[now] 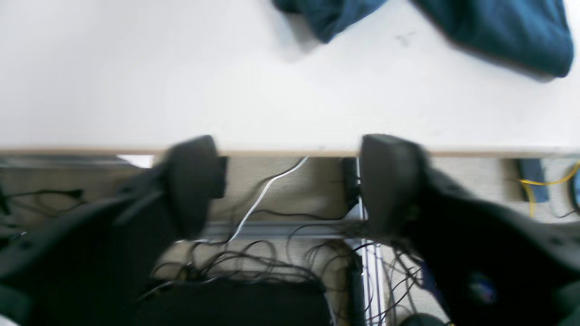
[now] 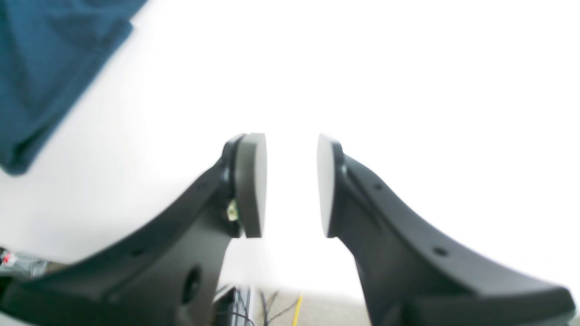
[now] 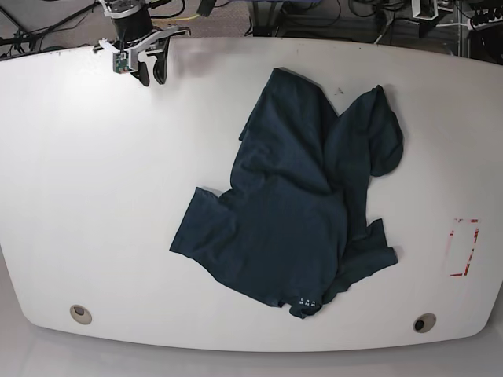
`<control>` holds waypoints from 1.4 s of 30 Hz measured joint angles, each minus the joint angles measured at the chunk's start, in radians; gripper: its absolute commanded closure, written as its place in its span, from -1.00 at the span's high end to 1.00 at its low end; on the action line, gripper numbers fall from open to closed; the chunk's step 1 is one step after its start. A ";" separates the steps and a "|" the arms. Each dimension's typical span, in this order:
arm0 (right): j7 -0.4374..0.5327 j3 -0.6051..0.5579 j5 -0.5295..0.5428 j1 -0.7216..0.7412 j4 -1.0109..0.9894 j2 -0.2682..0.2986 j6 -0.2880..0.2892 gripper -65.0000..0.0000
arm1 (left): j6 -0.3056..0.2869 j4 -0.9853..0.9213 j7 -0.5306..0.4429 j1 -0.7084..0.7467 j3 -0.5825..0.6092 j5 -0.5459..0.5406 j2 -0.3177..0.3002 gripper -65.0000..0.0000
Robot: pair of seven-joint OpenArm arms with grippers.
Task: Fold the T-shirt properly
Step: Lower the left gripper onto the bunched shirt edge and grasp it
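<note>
The T-shirt (image 3: 291, 212) lies crumpled; both grippers, left gripper (image 1: 290, 181) and right gripper (image 2: 291, 185), are parted, empty. The 12 o'clock hem should be flattened first.

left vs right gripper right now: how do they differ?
The left gripper has its jaws spread wide, at the table edge over the floor cables; the right gripper shows a narrower gap, over the tabletop. Both are open, empty, and clear of the T-shirt.
</note>
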 measured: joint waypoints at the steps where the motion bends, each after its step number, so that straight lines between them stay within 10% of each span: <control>1: -0.013 0.000 0.000 0.016 0.000 0.000 0.021 -0.45 | 0.001 0.000 -0.002 -0.008 0.006 0.000 0.000 0.59; 27: -0.173 0.002 -0.003 0.162 0.000 -0.003 0.079 -0.45 | -0.006 -0.043 0.480 -0.571 0.091 0.201 -0.005 0.58; 36: -0.180 0.002 -0.004 0.205 -0.001 -0.003 0.081 -0.45 | -0.156 -0.123 0.506 -0.628 0.094 0.204 -0.020 0.58; 42: -0.174 0.002 -0.008 0.248 -0.001 -0.003 0.077 -0.45 | -0.152 -0.191 0.505 -0.633 0.093 0.205 -0.029 0.58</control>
